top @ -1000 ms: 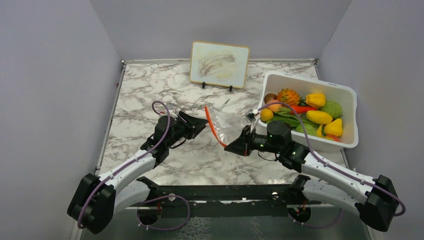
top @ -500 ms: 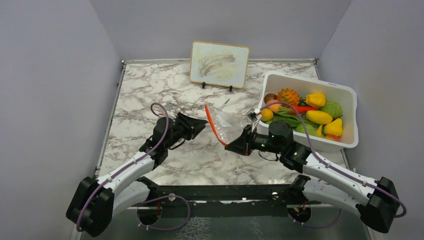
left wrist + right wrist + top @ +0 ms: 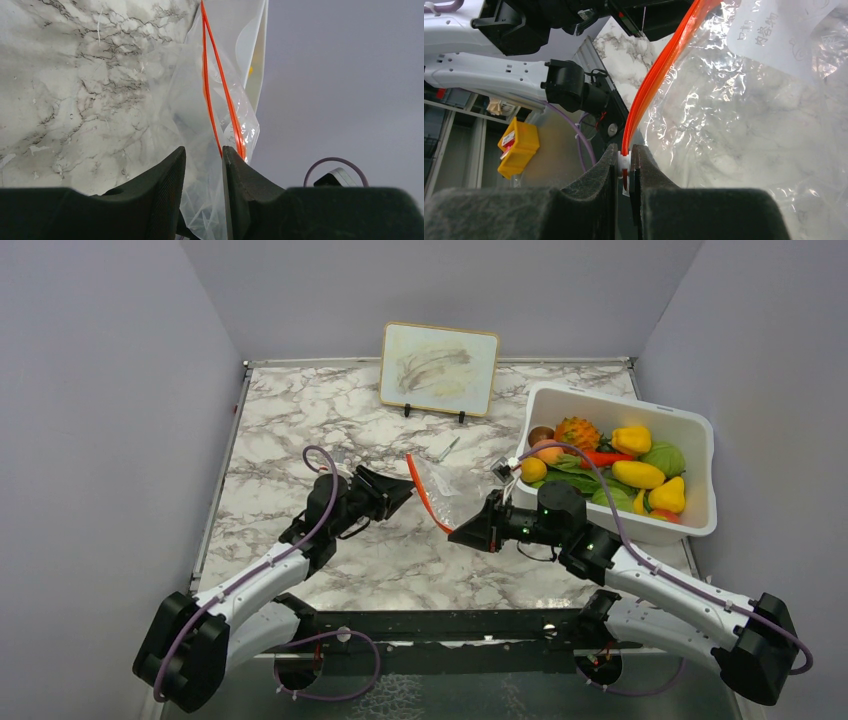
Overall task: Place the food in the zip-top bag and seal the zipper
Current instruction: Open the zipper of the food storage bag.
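We read the bag [image 3: 455, 490] as held up off the table [image 3: 290, 430] so its mouth can be spread for loading. It hangs between the two arms, and its zipper [image 3: 424, 495] runs from 11 o'clock to 5 o'clock in the overhead view. None of the food [image 3: 622, 466] is in the bag yet. It all lies in the white bin [image 3: 690, 525], just beside the bag at its 3 o'clock.

The right gripper [image 3: 462, 534] holds the 5 o'clock end of the zipper. In its wrist view the jaws are clenched on the orange strip, with a small white piece between them. This pinch anchors the bag and leaves the strip bowed.

The left gripper [image 3: 402, 489] comes in from the bag's 9 o'clock, about midway along the zipper. Its jaws stand a narrow gap apart and are not clamped. Clear film lies in that gap, and one orange lip touches the inner face of one finger [image 3: 235, 170]. Ahead of it the two lips part slightly, so the mouth is a little open. We judge this gripper is placed to take one lip and pull the mouth wider.
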Available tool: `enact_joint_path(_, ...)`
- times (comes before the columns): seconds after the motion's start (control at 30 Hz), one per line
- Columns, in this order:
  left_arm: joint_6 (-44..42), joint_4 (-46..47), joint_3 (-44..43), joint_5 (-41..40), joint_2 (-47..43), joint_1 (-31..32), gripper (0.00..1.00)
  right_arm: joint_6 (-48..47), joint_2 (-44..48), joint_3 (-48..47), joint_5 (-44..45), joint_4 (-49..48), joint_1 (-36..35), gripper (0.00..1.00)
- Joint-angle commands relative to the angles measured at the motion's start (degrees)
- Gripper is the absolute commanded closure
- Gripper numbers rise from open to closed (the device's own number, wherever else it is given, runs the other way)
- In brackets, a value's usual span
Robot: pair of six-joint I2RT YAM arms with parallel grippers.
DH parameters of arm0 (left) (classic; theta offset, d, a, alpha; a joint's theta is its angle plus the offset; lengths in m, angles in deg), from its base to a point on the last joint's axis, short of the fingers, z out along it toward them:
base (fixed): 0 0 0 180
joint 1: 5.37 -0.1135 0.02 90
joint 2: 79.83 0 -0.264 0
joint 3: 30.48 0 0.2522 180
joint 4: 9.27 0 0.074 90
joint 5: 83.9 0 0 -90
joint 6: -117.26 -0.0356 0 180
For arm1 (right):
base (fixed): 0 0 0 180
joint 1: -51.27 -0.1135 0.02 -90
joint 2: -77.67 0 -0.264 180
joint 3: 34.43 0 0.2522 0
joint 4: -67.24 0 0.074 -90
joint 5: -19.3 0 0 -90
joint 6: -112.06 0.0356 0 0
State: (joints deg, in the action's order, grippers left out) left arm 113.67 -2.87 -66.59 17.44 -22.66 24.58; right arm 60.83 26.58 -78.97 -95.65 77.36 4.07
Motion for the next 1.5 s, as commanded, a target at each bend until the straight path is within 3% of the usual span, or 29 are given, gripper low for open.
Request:
enact_joint_path(0.0, -0.13, 2.75, -1.05, 1.32, 0.64, -0.34, 0.64, -0.01, 0.09, -0.38, -2.27, -3.24, -0.35, 0.99)
enact_joint_path(0.83, 4.12, 9.6, -0.31, 6.56, 5.18, -0.38, 0.64, -2.2, -3.05, 0.74, -8.38, -4.68, -0.3, 0.99)
enact_joint_path(0.97, 4.05, 9.99, -0.2, 7.01, 5.51, -0.42, 0.75, -2.05, -2.79, 1.21, -8.35, -4.58, -0.35, 0.99)
enact_joint_path(1.1, 2.98, 10.25, 0.56, 6.58, 4.83, -0.41, 1.0, -1.88, -1.37, 1.57, -6.09, -3.43, -0.35, 0.98)
enact_joint_path(1.2, 0.79, 10.18, 1.0, 5.94, 3.64, -0.42, 1.0, -1.98, -0.34, 0.55, -2.44, 0.36, -0.32, 0.88)
enact_joint_path(1.37, -4.12, 8.31, 0.1, 5.93, 1.75, -0.37, 1.0, -3.4, 0.27, -5.09, 6.94, 11.59, -0.34, 0.59)
enact_joint_path(1.47, -9.45, 3.69, -2.52, 6.4, 1.11, -0.42, 1.0, -3.8, 0.22, -8.96, 11.83, 16.86, -0.33, 0.5)
